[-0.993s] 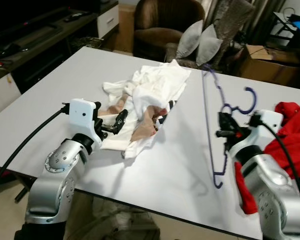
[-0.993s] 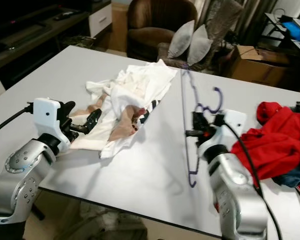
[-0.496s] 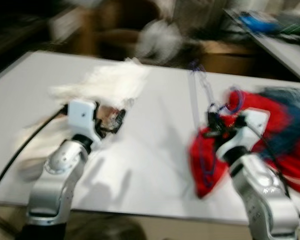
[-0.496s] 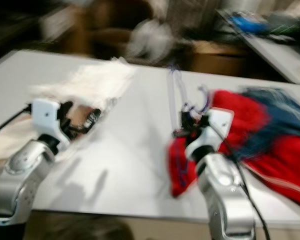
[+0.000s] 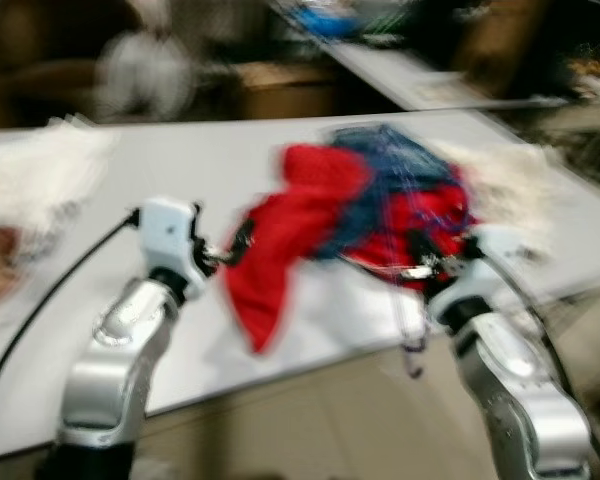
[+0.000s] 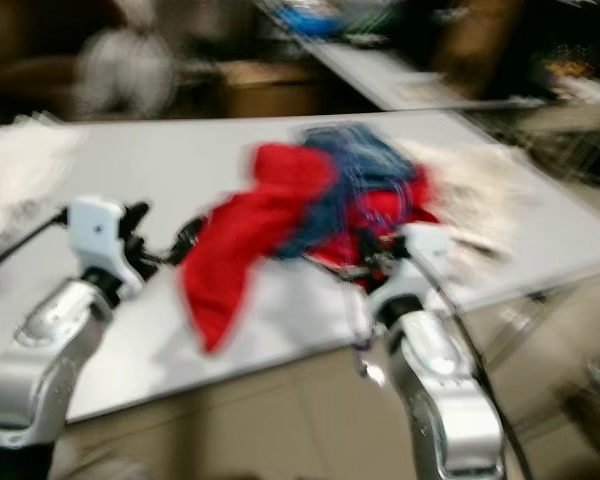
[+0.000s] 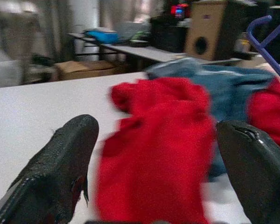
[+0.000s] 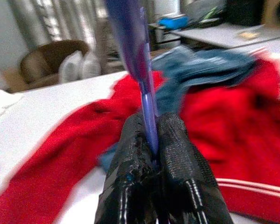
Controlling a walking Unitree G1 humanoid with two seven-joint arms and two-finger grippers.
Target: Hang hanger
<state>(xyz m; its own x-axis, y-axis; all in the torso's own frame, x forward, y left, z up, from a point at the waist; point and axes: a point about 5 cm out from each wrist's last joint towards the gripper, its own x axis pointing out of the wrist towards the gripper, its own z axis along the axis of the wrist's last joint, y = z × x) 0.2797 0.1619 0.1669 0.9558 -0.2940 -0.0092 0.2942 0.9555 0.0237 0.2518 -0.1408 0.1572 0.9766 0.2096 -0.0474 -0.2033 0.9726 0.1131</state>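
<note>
Two tools work near the table's (image 5: 310, 330) front edge. Right tool (image 8: 151, 154) pinches the purple hanger (image 8: 130, 42) upright, its fingers pressed onto the wire. Left tool (image 7: 154, 154) is spread, forearm level, facing red clothes (image 7: 163, 140). Risk: the hanger snagging that heap while the robot moves.

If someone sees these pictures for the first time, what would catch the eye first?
The red garment heaped with blue cloth on the white table, between the two arms. Next, the right gripper, shut on a purple hanger in front of that heap. The left gripper is open, facing the red garment.
</note>
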